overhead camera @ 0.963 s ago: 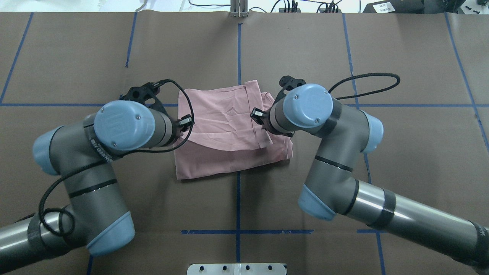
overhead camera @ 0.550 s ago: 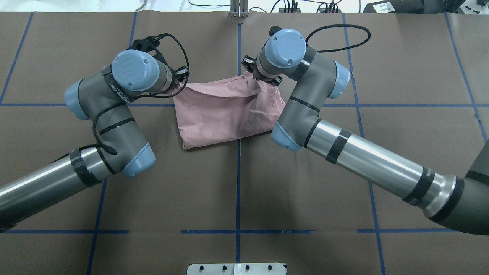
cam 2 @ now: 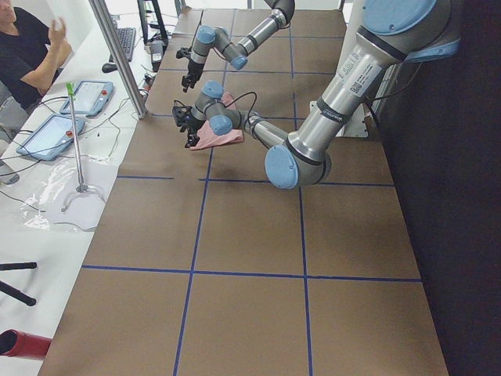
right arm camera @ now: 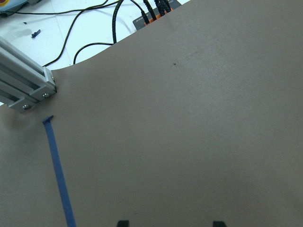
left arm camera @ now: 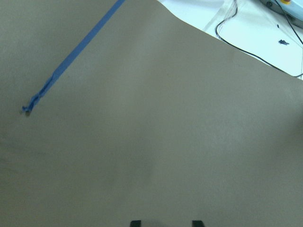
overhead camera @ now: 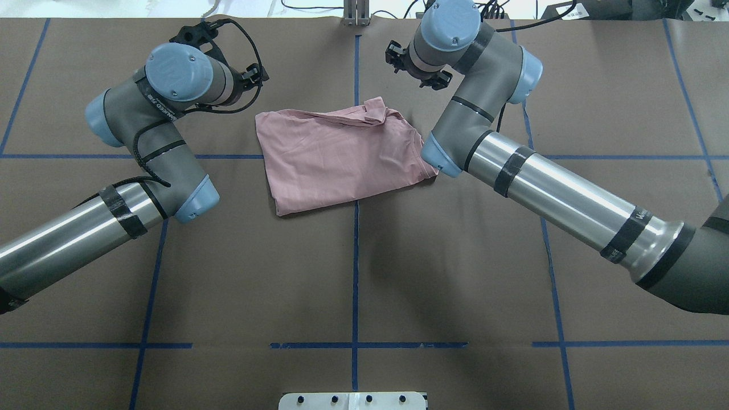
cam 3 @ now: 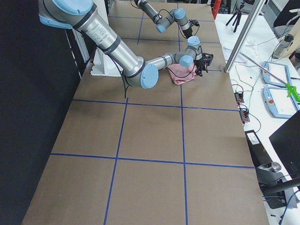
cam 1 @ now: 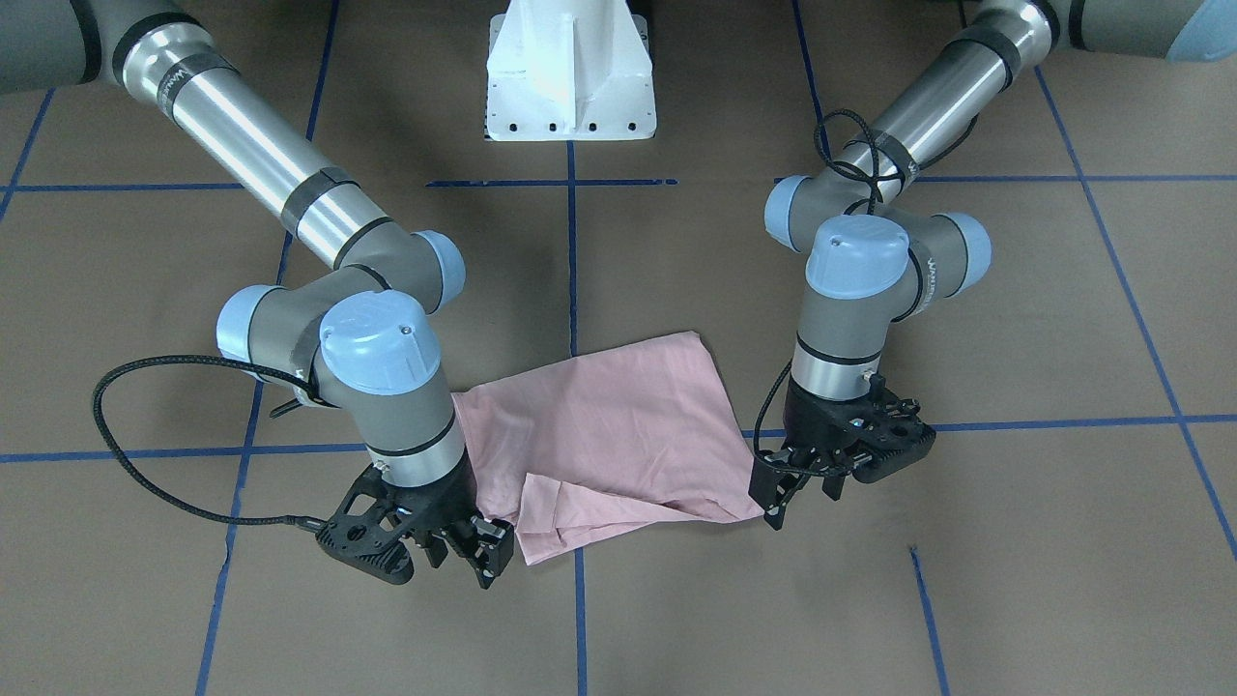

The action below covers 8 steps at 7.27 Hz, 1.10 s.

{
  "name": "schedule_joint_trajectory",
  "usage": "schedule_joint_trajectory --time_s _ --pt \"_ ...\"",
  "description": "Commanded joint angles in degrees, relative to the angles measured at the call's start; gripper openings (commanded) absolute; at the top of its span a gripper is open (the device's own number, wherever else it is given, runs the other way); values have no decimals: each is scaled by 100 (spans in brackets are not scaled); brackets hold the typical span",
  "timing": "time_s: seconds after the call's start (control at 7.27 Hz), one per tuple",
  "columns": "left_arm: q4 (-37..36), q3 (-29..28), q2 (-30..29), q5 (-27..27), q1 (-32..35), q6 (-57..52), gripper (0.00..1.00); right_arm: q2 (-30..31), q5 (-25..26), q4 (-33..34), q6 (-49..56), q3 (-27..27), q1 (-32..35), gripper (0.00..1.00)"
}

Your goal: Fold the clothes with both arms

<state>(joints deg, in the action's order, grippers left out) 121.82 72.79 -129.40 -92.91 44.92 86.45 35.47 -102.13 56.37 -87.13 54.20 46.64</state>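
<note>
The pale pink T-shirt (overhead camera: 342, 156) lies folded in a rough rectangle on the brown table, plain side up, with a small bunched flap (cam 1: 556, 517) at its far edge. Both arms hang just past that far edge. My left gripper (cam 1: 800, 493) is open beside the shirt's corner, clear of the cloth. My right gripper (cam 1: 459, 561) is open by the other far corner, holding nothing. Each wrist view shows only bare table between its parted fingertips (left arm camera: 136, 223) (right arm camera: 123, 223).
Blue tape lines (overhead camera: 355, 250) grid the brown paper. The white pedestal (cam 1: 570, 77) stands at the robot's side. An aluminium post (overhead camera: 356, 14) and cables sit at the far table edge. A person (cam 2: 31, 47) sits by the side table with tablets.
Both grippers, shut on the shirt's edge before, have let it go and moved farther from the robot. The shirt now lies flat, folded over itself.
</note>
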Motion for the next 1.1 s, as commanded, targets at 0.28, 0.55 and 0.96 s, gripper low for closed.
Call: schedule_joint_trajectory --time_s 0.28,0.55,0.96 --pt "-79 1005 632 -1471 875 -1168 100 74 -676 985 1798 501 651 100" --pt "-88 1438 1326 -2263 1894 -2765 100 842 -1367 1857 3650 1396 1440 100" --pt "-726 2132 2434 -2836 3063 -5408 100 2460 -2254 2227 6637 2129 2819 100"
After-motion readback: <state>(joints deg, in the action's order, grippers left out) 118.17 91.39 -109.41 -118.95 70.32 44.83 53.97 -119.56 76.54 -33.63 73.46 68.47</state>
